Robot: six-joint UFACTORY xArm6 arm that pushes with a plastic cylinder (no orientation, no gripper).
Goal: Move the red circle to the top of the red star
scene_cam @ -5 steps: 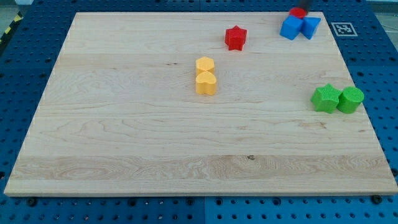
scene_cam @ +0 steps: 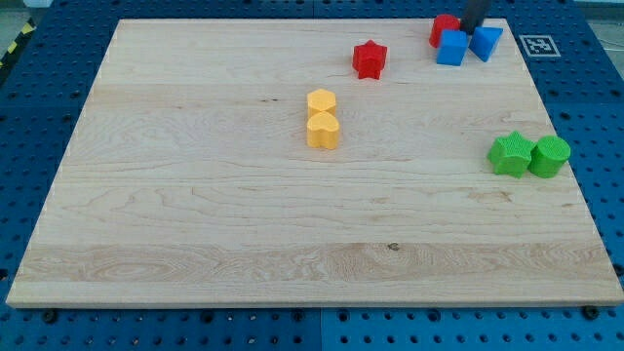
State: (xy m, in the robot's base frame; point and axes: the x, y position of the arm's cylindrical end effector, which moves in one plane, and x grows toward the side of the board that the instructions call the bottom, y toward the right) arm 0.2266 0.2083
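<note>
My tip [scene_cam: 471,28], the bare end of a dark rod holding nothing, sits at the frame's upper right, behind two touching blue blocks [scene_cam: 468,45]. The round red circle block [scene_cam: 443,27] touches their left side. The red star block [scene_cam: 370,59] lies apart, lower left, on the wooden board [scene_cam: 195,195].

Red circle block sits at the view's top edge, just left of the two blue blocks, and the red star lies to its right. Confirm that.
One slip: in the camera view the red star lies to the left of the red circle, and lower, not to its right. The rest holds: the circle is at the top edge, just left of the two blue blocks.
</note>
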